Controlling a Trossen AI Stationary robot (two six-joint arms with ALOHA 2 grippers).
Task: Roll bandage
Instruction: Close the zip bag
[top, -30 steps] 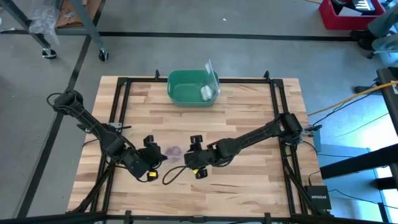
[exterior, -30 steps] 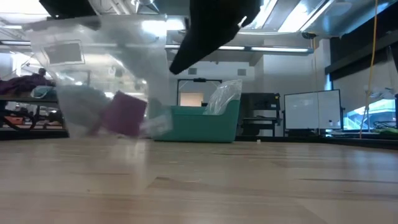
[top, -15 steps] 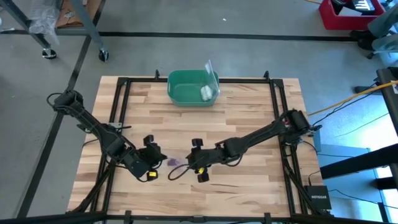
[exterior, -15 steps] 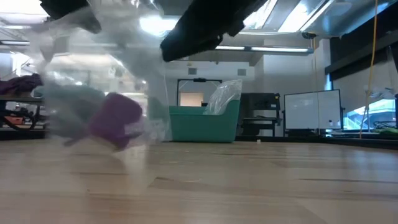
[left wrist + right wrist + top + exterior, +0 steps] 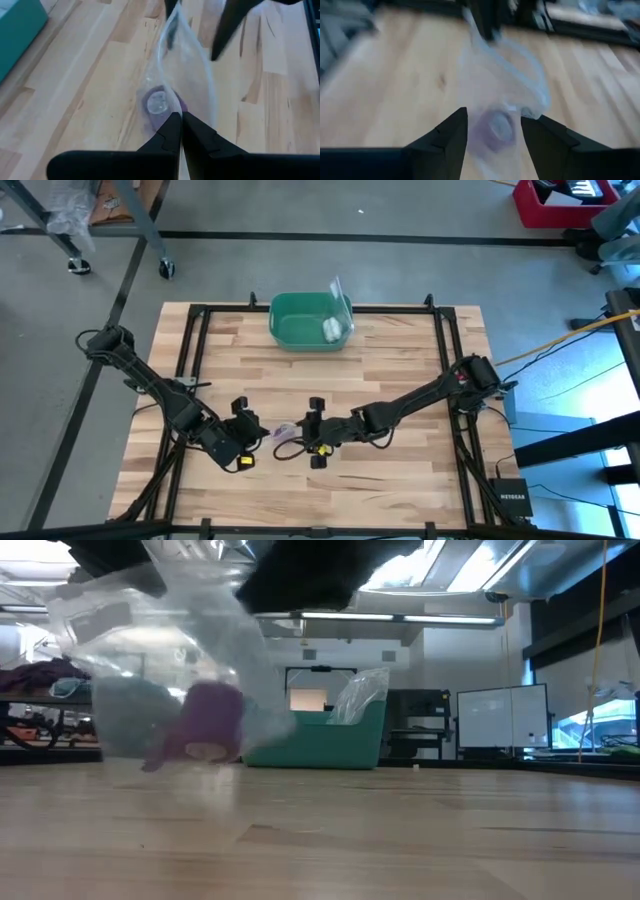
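One purple bandage (image 5: 208, 722), rolled, sits inside one clear plastic bag (image 5: 150, 670) low over the table (image 5: 400, 370), between the two grippers. The left gripper (image 5: 177, 125) is clenched on the bag's edge. The right gripper (image 5: 492, 127) is spread around the bag, apparently not gripping. One green bin (image 5: 300, 320) holds one white roll (image 5: 330, 329).

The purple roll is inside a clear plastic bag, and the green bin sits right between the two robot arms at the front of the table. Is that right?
Not quite. The purple roll is inside the clear plastic bag, but the green bin sits at the far edge of the table, away from the arms. The high view shows it; what lies between the left gripper and right gripper is the bag.
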